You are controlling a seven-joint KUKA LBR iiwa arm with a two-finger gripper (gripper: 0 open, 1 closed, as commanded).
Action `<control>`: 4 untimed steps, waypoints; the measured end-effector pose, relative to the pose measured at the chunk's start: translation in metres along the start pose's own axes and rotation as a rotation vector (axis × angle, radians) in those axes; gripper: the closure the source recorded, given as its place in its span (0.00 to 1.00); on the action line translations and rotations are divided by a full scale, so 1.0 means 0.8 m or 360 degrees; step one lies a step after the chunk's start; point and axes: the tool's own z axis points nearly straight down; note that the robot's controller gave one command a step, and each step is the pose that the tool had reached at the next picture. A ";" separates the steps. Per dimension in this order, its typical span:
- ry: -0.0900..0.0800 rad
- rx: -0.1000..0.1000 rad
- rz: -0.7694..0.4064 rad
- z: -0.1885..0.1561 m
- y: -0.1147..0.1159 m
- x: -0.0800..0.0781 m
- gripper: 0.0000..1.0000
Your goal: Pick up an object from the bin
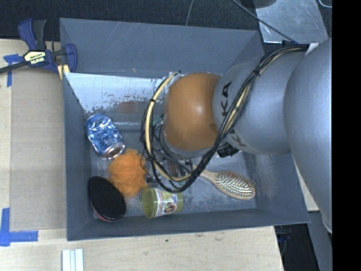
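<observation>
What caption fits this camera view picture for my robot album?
Robot arm down in a grey bin, beside an orange fuzzy ball, green jar, crushed blue can and wooden hairbrush.

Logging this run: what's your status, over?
Gripper down mid-bin, at orange fluff; grasp can't be told. Green jar, hairbrush, blue can close by.

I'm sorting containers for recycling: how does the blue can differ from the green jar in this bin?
The blue can is shiny and crumpled; the green jar looks smooth and undented, with a label. The can lies angled at the left of the bin; the jar lies along the view's lower wall. Both lie on their sides beside the orange fluffy ball.
</observation>
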 end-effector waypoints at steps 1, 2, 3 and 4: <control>0.0000 0.0000 0.0000 0.000 0.000 0.000 1.00; -0.0012 0.0003 -0.0414 -0.057 -0.080 -0.026 1.00; -0.0008 -0.0001 -0.0418 -0.056 -0.077 -0.025 0.00; -0.0022 -0.0001 -0.0313 0.058 -0.092 -0.024 0.00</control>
